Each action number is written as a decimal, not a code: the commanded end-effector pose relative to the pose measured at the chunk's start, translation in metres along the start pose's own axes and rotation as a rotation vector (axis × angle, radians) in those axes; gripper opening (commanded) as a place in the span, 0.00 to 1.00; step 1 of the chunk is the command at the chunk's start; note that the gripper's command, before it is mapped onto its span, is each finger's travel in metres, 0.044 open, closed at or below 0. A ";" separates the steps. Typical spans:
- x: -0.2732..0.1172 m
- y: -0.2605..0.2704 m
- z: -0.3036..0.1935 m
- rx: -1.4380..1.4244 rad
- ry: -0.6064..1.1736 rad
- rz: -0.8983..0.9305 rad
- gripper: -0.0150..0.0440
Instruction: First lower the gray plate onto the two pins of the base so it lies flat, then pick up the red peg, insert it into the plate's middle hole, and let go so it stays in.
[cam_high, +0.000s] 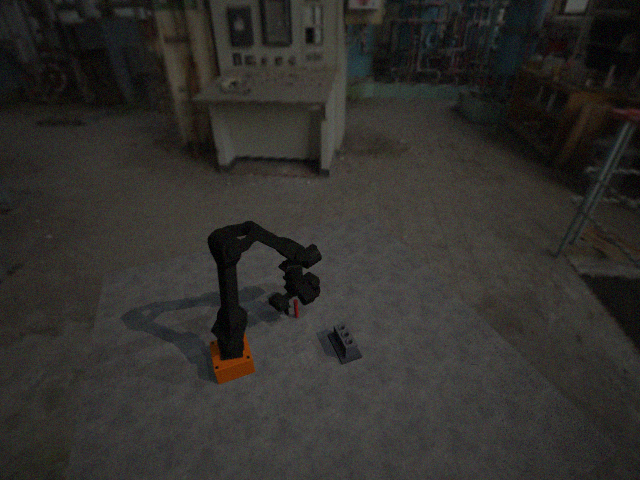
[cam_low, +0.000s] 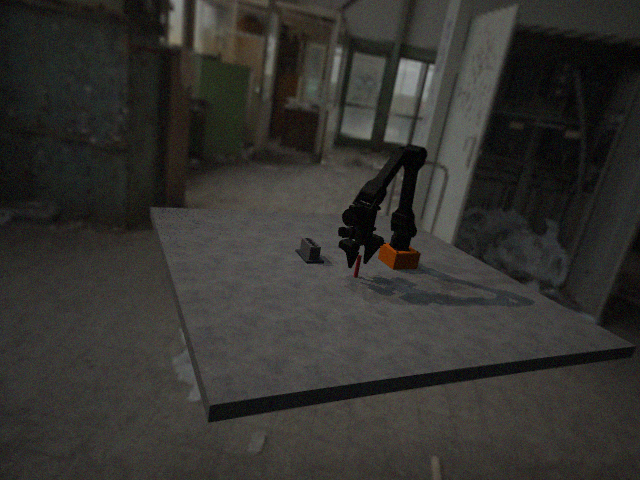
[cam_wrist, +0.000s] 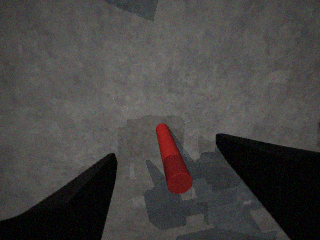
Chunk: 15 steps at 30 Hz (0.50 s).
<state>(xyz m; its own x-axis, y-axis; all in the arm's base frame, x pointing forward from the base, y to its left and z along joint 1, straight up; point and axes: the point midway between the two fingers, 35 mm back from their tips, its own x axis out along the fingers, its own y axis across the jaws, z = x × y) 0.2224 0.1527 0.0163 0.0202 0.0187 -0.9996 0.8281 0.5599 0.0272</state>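
The red peg (cam_high: 296, 309) (cam_low: 357, 267) (cam_wrist: 169, 150) stands upright on the table. My gripper (cam_high: 298, 307) (cam_low: 358, 264) (cam_wrist: 167, 148) is open, pointing down, with its fingers apart on either side of the peg's upper part. In the wrist view bare gaps show between the peg and both fingers. The gray plate (cam_high: 341, 330) (cam_low: 309, 241) appears to lie flat on top of the base (cam_high: 352, 355) (cam_low: 314, 261), with three holes facing up in a row. The pins are too small to make out, and the middle hole has no red in it.
The arm's orange mount (cam_high: 233, 367) (cam_low: 399, 257) stands on the gray table (cam_high: 413, 403) (cam_low: 289, 351), to the side of the peg. The base with the plate stands on the peg's other side. The arm's shadow falls across the table. The table's edges show in the exterior view.
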 end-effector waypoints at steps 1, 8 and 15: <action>0.002 -0.001 0.000 0.004 0.002 -0.003 0.73; 0.002 -0.001 0.000 0.004 0.002 -0.003 0.42; 0.002 -0.001 0.000 0.004 0.002 -0.003 0.25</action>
<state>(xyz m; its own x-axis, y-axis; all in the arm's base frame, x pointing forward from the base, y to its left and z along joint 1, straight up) 0.2217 0.1523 0.0151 0.0186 0.0177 -0.9997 0.8283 0.5597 0.0253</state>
